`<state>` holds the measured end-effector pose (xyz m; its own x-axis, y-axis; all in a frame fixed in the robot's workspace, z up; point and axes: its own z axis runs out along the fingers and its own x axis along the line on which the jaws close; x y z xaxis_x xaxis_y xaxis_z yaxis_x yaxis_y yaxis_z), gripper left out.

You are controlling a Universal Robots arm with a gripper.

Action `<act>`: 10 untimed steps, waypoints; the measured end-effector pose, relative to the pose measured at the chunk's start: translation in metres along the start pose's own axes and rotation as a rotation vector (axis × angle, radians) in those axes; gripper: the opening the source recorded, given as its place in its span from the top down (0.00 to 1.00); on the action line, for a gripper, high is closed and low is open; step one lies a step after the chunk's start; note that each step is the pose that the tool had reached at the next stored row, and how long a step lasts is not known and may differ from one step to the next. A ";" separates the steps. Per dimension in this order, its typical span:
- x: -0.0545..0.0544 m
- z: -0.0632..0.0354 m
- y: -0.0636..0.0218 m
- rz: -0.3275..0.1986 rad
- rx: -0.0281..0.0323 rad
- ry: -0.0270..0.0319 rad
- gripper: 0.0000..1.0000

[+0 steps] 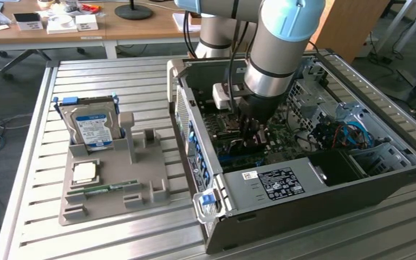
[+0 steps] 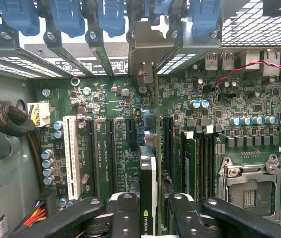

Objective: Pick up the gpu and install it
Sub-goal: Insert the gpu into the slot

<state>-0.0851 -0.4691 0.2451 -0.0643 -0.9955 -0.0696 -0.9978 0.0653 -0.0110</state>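
Gripper (image 2: 147, 218) clamped on gpu (image 2: 147, 173), edge-on at 6 o'clock over motherboard (image 2: 105, 99). Judged: light, stiff, fragile card; hold by edges.

So the arm (image 1: 277, 49) is silver-grey tubes with light blue joint caps, plus black cables running down alongside it and a small white box clipped near the wrist. The gripper (image 2: 149, 218) has chunky black fingers (image 2: 81, 215) dotted with shiny silver screws.

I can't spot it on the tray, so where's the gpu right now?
Inside the open computer case, the gpu stands on edge between the gripper jaws, over the motherboard slots.
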 end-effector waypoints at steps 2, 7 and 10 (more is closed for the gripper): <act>0.000 0.0000 0.0000 0.000 0.0000 0.0001 0.73; 0.000 0.0006 0.0004 0.001 0.0003 -0.0016 0.72; 0.000 0.0000 0.0000 0.000 0.0000 0.0000 0.66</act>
<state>-0.0851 -0.4691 0.2451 -0.0644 -0.9955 -0.0697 -0.9978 0.0653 -0.0110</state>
